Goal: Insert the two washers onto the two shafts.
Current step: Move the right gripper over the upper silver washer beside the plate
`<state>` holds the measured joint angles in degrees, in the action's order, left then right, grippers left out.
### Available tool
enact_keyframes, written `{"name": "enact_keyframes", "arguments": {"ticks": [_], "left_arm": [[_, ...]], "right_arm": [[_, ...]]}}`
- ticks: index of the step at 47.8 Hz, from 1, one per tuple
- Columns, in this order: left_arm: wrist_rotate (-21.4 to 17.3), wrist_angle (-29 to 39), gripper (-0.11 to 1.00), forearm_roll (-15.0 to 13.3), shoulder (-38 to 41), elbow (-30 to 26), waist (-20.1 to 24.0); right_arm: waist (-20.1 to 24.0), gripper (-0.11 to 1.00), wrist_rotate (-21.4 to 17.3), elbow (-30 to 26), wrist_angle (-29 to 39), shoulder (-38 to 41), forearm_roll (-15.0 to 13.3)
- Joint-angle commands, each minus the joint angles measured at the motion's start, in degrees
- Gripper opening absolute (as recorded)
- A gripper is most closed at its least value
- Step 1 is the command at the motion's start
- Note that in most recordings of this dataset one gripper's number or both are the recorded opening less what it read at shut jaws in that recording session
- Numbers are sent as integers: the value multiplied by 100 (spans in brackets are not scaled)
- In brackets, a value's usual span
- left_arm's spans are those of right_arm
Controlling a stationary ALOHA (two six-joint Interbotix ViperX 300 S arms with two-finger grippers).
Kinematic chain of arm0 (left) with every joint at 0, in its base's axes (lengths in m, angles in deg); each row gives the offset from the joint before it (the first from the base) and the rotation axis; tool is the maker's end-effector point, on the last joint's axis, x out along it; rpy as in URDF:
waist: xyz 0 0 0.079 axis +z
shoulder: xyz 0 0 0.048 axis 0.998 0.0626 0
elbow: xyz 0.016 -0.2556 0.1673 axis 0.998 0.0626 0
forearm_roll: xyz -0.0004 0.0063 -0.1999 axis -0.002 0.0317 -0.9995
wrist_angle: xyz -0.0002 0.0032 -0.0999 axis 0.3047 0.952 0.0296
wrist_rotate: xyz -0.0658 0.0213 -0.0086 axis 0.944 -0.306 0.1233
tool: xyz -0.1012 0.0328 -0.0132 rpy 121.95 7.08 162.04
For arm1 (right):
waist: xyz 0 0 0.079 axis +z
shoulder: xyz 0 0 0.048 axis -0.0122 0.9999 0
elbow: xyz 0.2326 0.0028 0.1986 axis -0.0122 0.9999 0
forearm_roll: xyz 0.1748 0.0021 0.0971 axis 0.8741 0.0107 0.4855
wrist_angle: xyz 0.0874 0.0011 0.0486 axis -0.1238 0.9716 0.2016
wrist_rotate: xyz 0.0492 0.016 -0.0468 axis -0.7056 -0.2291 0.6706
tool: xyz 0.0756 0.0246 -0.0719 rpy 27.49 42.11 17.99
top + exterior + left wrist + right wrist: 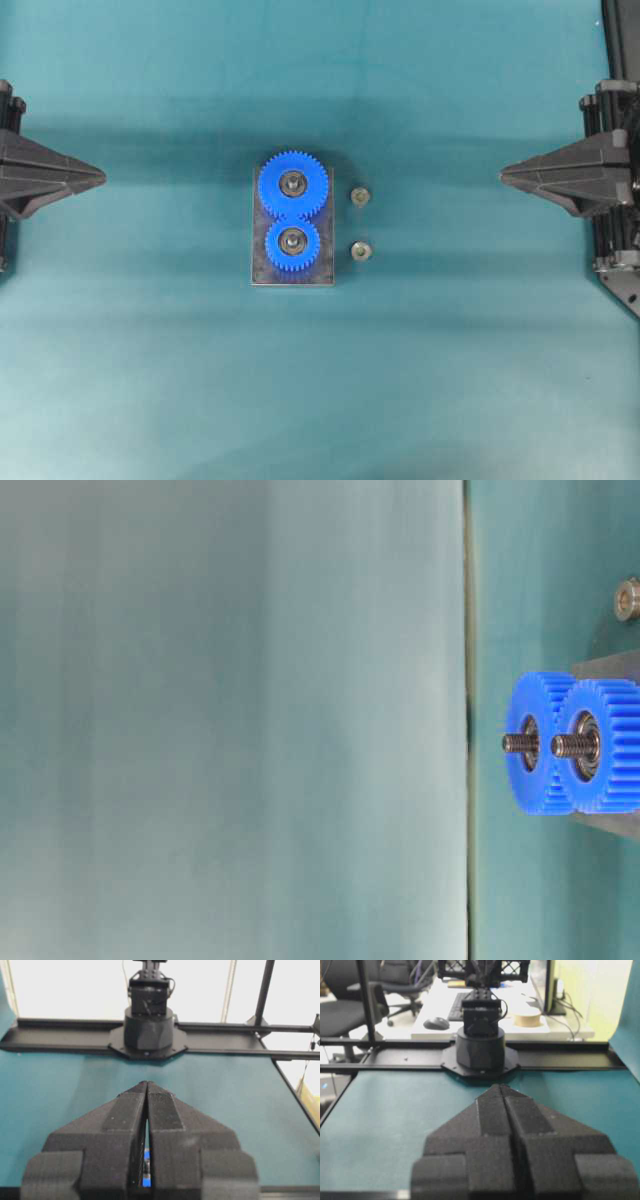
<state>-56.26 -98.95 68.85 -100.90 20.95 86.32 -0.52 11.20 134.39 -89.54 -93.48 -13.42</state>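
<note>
Seen from table level, two threaded steel shafts [520, 743] stand upright through blue toothed plastic gears [293, 183]. Overhead, two small round metal washers [360, 196] lie flat on the teal desk [450, 350], just beside the grey base plate [258, 262]. Both grippers' fingers [147, 1089] are pressed together, empty.

Left gripper [100, 176]: matte black, wedge-shaped, two broad fingers tapering to a blunt point; grainy printed surface.
Left fingers [125, 1110]: flat rectangular pad strips along the top, stepped blocky shoulders behind.
Right gripper [505, 177]: same black wedge form, dark ribbed links behind it.
Right fingers [492, 1115]: coarse black texture, angular facets, square lugs at the rear corners.
Right arm base [148, 1030]: black octagonal plate, round turret, boxy motor, thin black cable.
Left arm base [481, 1045]: identical black plate, turret and motor block, looped cable.
</note>
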Motion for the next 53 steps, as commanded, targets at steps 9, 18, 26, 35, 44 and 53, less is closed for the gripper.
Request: {"name": "enact_keyframes", "arguments": {"ticks": [9, 18, 26, 35, 44, 53], "left_arm": [[132, 659, 1, 44, 1072, -773, 53], [123, 1037, 1, 44, 1283, -826, 44], [105, 2241, 1, 88, 1143, -923, 53], [0, 2979, 1, 88, 835, -967, 53], [-9, 3006, 1, 88, 563, -844, 53], [-9, 3006, 1, 88, 519, -800, 53]], "right_arm": [[-563, 2, -176, -896, 1468, 765, 606], [-1204, 2, -123, -1819, 3041, 2355, 466], [-1406, 2, 44, -2496, 3727, 3718, 105], [-1424, 2, 325, -3006, 4210, 4816, 44], [-1354, 2, 396, -3182, 4245, 5282, 44], [-1301, 15, 396, -3182, 4096, 5502, 35]]}}
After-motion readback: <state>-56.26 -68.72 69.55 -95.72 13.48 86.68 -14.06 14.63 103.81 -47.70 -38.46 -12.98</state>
